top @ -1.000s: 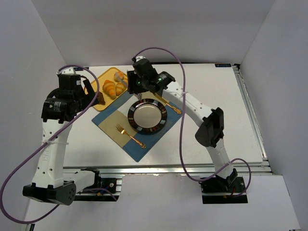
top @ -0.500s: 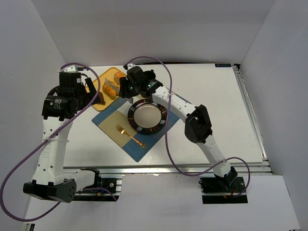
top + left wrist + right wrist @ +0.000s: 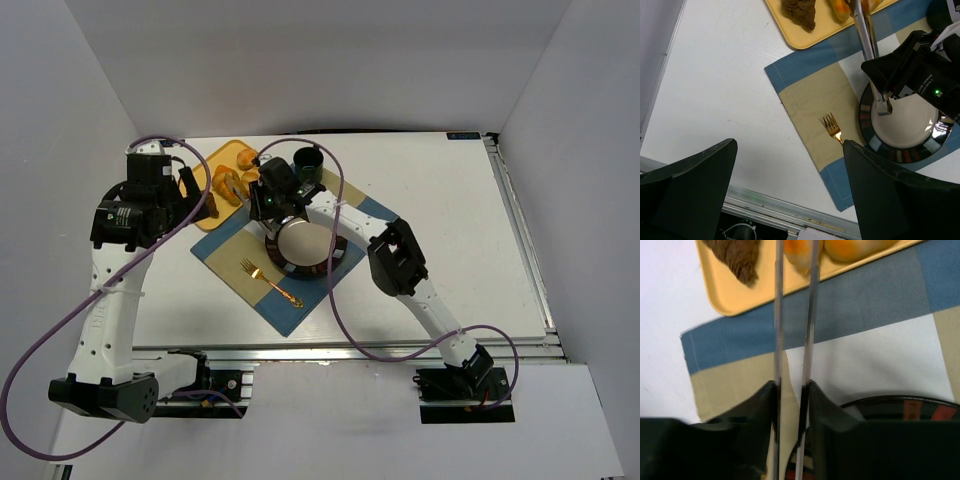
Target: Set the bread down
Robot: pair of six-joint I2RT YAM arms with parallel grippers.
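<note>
At 12 o'clock from the right tool [image 3: 791,390], clamped on tongs [image 3: 778,315], the croissant [image 3: 794,252] is bracketed by their tips, with the dark chunk [image 3: 737,255] offset toward 11 o'clock.

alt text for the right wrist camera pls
The right pincer grips a pair of thin metal tongs whose arms run up the frame over a yellow tray, with a dark brown bread chunk to their left and golden-orange pastries at the top. Below the tray lie a blue and beige placemat and a dark plate rim.

Yellow tray [image 3: 804,40] — dark brown chunk [image 3: 799,10]; blue-and-tan blocked placemat [image 3: 810,100]; gold fork [image 3: 832,128]; cream plate [image 3: 905,127] — multicoloured rim.
</note>
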